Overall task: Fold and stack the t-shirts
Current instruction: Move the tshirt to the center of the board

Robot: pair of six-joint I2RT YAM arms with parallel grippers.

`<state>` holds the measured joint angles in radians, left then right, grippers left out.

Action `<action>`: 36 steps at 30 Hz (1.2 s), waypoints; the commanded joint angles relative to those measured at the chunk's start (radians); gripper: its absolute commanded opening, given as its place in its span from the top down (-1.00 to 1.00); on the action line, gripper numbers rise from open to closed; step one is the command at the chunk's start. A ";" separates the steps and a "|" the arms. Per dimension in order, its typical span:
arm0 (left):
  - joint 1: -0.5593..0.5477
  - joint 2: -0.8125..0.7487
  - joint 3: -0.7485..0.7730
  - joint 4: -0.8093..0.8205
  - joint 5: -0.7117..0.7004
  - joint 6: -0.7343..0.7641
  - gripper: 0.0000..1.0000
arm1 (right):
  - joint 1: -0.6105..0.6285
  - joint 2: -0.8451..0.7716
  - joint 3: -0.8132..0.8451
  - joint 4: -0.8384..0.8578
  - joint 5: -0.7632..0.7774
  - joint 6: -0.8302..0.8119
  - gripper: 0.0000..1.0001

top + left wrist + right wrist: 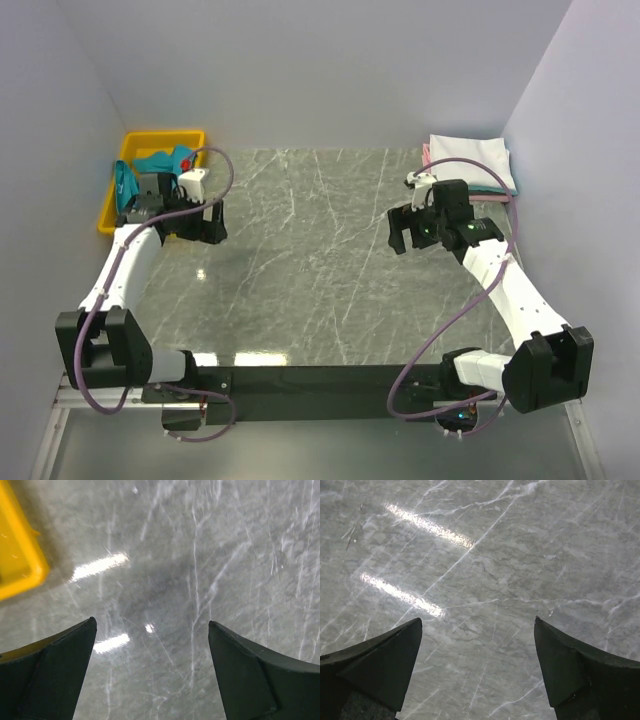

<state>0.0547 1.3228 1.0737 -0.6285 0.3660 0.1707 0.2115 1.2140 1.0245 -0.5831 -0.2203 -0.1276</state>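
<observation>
Left tool (152, 625): fingers wide apart, gripping nothing, above bare worktop (320, 260), just beside yellow bin (162, 134). Right tool (478, 620): fingers wide apart, gripping nothing, well apart from bin. Teal t-shirt (156, 160) crumpled inside bin. Folded t-shirts (472, 160) stacked at worktop corner, far across from bin.

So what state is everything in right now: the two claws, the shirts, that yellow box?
Left gripper: open, holding nothing, over bare table.
Right gripper: open, holding nothing, over bare table.
Teal t-shirt: crumpled, not folded, lying in the yellow bin.
Stacked t-shirts: folded flat, white one on top, at the far right corner.
</observation>
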 commanded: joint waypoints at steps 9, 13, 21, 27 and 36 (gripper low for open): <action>0.160 0.438 0.636 -0.042 -0.033 -0.017 -0.99 | -0.006 0.053 0.048 -0.001 -0.025 -0.007 -0.98; 0.215 0.686 0.909 -0.094 -0.088 0.024 -0.99 | -0.004 0.074 0.054 0.000 -0.024 -0.006 -0.98; 0.254 0.915 0.962 -0.042 -0.116 0.075 -0.99 | -0.006 0.128 0.051 0.006 -0.013 -0.007 -0.98; 0.254 1.019 0.960 0.024 -0.176 0.059 -0.99 | -0.008 0.159 0.071 -0.003 -0.010 -0.006 -0.98; 0.263 1.093 1.062 0.039 -0.202 0.056 0.15 | -0.009 0.162 0.077 -0.003 -0.044 -0.014 -0.96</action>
<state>0.3107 2.4069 2.0769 -0.6170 0.1814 0.2150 0.2104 1.3834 1.0584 -0.5999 -0.2359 -0.1291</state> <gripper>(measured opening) 0.516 0.985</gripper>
